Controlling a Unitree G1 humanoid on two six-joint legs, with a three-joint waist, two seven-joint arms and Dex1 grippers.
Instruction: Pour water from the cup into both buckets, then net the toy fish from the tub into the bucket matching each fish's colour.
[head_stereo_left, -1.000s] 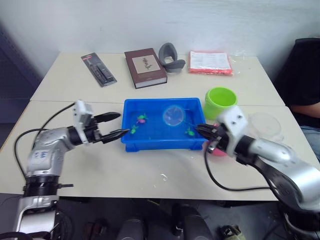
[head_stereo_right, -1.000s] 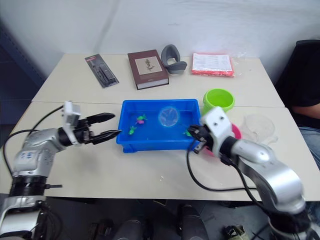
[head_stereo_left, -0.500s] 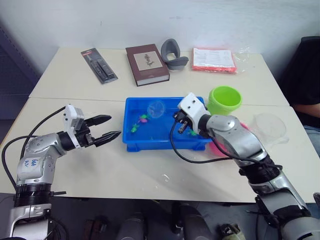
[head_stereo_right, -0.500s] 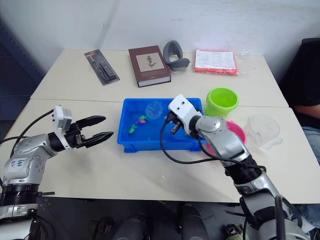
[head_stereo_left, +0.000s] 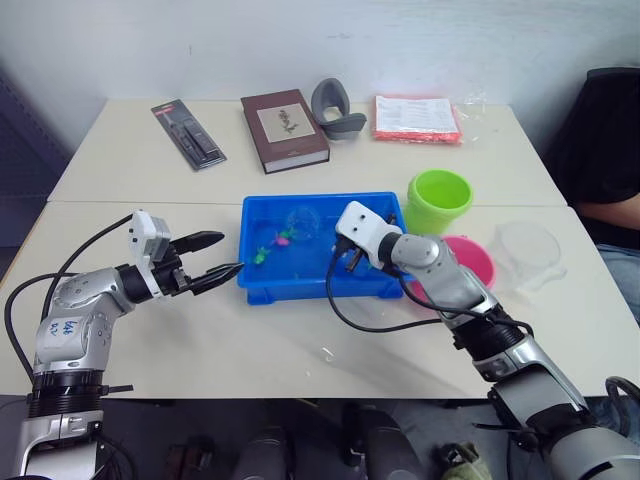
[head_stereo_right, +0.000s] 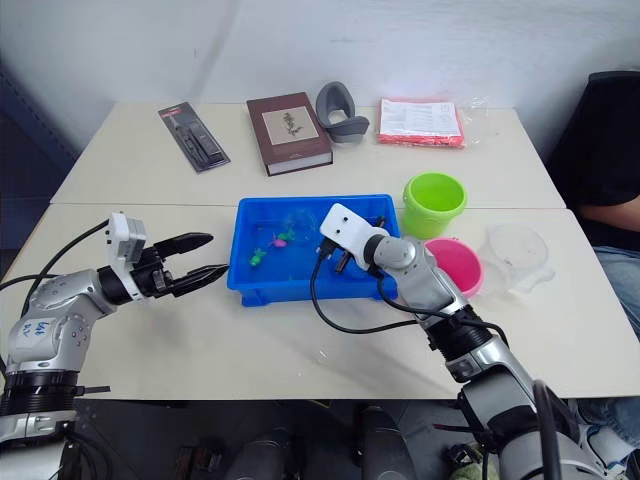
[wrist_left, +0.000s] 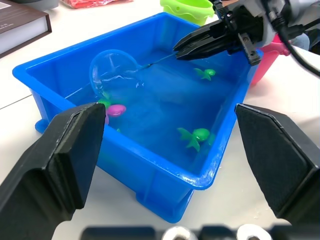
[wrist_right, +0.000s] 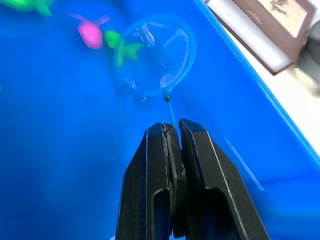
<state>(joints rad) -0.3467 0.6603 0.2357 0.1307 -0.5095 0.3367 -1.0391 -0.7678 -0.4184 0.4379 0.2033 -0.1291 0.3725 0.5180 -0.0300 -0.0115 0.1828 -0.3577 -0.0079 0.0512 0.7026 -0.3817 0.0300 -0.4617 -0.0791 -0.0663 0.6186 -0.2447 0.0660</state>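
Left claw: spread, empty, just beside the tub on the desk. Net: ring dipped in the tub beside a pink fish. Right claw: pinching the net's stick. Green bucket, pink bucket, cup: right of the tub.

My right end effector reaches over the blue tub; my left end effector, fingers spread, hovers just beside it.

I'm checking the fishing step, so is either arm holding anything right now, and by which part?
The right gripper holds the net by its thin stick handle, jaws closed on it over the tub. The left gripper is open and holds nothing.
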